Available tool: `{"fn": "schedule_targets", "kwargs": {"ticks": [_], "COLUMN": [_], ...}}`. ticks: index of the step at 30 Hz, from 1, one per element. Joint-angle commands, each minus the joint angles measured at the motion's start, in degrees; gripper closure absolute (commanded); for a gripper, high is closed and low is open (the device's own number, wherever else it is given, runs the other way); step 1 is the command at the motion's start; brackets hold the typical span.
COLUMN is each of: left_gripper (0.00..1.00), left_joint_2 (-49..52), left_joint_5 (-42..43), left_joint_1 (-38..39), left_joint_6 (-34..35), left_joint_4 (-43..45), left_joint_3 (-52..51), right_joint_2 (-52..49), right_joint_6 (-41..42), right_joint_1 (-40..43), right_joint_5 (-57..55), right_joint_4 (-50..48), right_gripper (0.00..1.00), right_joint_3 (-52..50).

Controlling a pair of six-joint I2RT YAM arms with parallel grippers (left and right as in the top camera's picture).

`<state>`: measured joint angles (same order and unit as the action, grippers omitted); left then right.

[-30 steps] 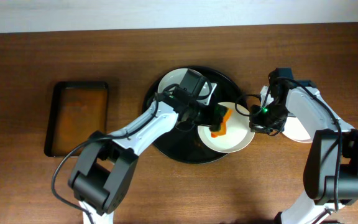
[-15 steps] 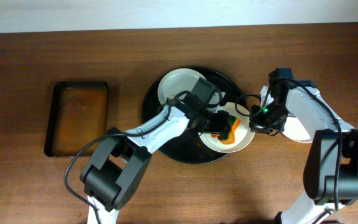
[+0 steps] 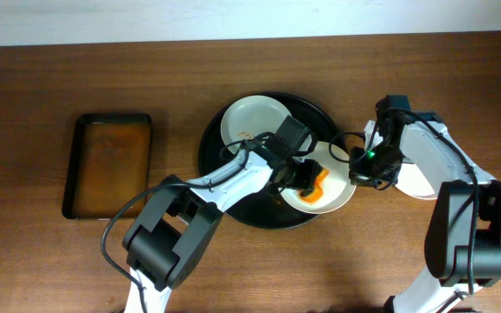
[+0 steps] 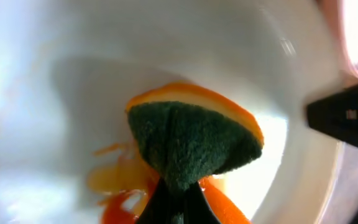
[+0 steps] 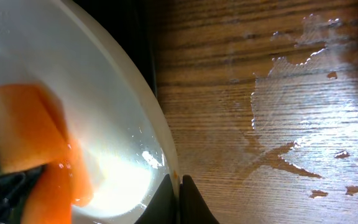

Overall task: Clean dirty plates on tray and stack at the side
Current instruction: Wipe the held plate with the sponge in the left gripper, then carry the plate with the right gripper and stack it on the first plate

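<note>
My left gripper [image 3: 305, 179] is shut on an orange-and-green sponge [image 3: 314, 186] and presses it onto a white plate [image 3: 333, 198] that lies over the right edge of the round black tray [image 3: 233, 191]. In the left wrist view the sponge [image 4: 191, 140] sits on the plate [image 4: 73, 74] beside red-orange sauce smears [image 4: 120, 186]. My right gripper [image 3: 353, 169] is shut on this plate's right rim [image 5: 166, 155]. A second plate [image 3: 249, 117] lies at the tray's upper left. A third plate [image 3: 417, 183] lies on the table at the right, partly under my right arm.
A small rectangular black tray [image 3: 109, 165] with brownish liquid stands at the left. Wet patches [image 5: 303, 99] show on the wooden table [image 5: 216, 62] right of the held plate.
My left gripper has lowered the sponge onto the plate. My right gripper and the plate have stayed in place.
</note>
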<state>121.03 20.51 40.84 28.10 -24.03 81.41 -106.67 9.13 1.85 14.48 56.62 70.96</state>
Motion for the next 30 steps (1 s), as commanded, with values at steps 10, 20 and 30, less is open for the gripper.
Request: {"fn": "schedule_targets", "kwargs": {"ticks": [10,20,30], "left_gripper": [1.00,1.00,1.00], "left_joint_2": [-3.8,-12.1,-21.3], "left_joint_5": [-20.1,-31.5,-31.3], "left_joint_1": [-6.3,-6.4,-6.8], "left_joint_6": [-7.5,-7.4,-7.3], "left_joint_4": [-6.1,-5.9,-16.6], "left_joint_3": [-1.0,-1.0,-1.0], "right_joint_2": [1.1,1.1,3.7], "right_joint_6": [0.4,0.4,0.4], "right_joint_1": [-0.5,-0.4,-0.5], "right_joint_5": [0.3,0.3,-5.5], "right_joint_4": [0.6,0.6,4.3], "right_gripper": [0.96,0.96,0.96], "right_joint_3": [-0.3,-0.3,4.0]}}
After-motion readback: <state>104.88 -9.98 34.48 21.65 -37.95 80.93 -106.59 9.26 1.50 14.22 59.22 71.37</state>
